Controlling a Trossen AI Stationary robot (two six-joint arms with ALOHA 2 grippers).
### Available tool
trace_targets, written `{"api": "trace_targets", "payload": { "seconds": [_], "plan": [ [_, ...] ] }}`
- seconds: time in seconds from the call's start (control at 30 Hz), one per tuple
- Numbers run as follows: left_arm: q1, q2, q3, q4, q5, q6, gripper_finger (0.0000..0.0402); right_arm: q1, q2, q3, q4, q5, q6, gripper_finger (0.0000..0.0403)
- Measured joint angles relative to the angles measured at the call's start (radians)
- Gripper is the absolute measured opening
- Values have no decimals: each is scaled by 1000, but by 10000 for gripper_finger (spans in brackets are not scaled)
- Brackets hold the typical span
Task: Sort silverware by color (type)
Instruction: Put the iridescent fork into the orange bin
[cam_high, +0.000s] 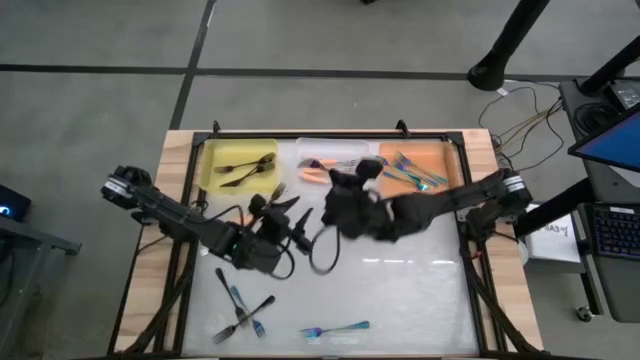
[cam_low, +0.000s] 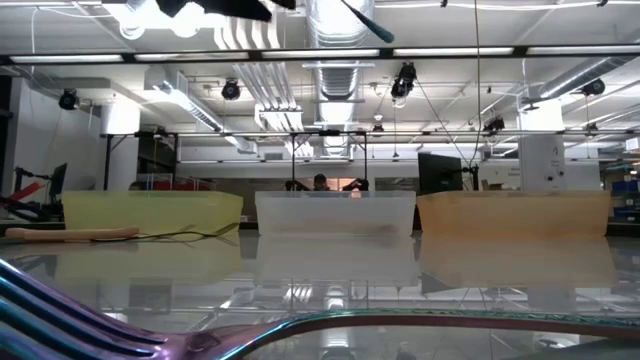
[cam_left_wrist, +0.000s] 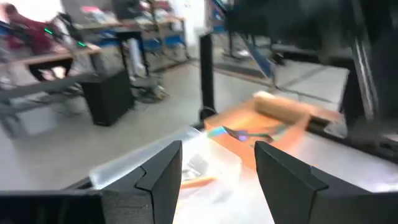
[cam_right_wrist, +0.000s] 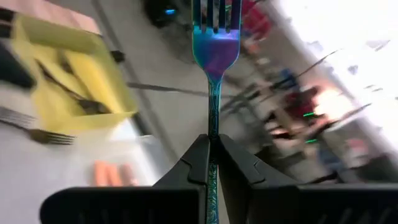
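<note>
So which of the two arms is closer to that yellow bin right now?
Left. The left gripper, jaws open, hangs just below the yellow bin's lower right corner. The right gripper, shut on an iridescent fork, sits farther right, below the clear middle bin.

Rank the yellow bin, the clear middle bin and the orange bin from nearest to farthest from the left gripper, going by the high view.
From the left gripper, open above the table's middle-left:
1. Yellow bin, just beyond it at the back left, holding black forks.
2. Clear middle bin, back centre; close to the yellow bin's distance, so this order is narrow.
3. Orange bin, back right, plainly farthest.
</note>
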Motion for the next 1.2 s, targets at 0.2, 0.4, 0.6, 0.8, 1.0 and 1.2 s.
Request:
{"api": "trace_targets", "payload": {
  "seconds": [0.2, 0.4, 0.6, 0.8, 1.0, 1.2],
  "plan": [
    [102, 1, 0, 0, 77, 46, 182, -144, -88, -7, -182, -289, 236, 12],
    [207, 1, 0, 88, 127, 237, 182, -261, -103, -62, -209, -296, 232, 12],
    [364, 2, 0, 120, 525, 333, 182, -437, -102, -115, -209, -531, 214, 12],
    [514, 2, 0, 136, 791, 363, 182, -606, -110, -169, -199, -737, 198, 12],
    [641, 3, -60, 281, 797, 365, 182, -659, -193, -312, -58, -760, 176, 12],
    [723, 8, -244, 766, 992, 274, 182, -620, -329, -553, 272, -756, 170, 12]
  ]
}}
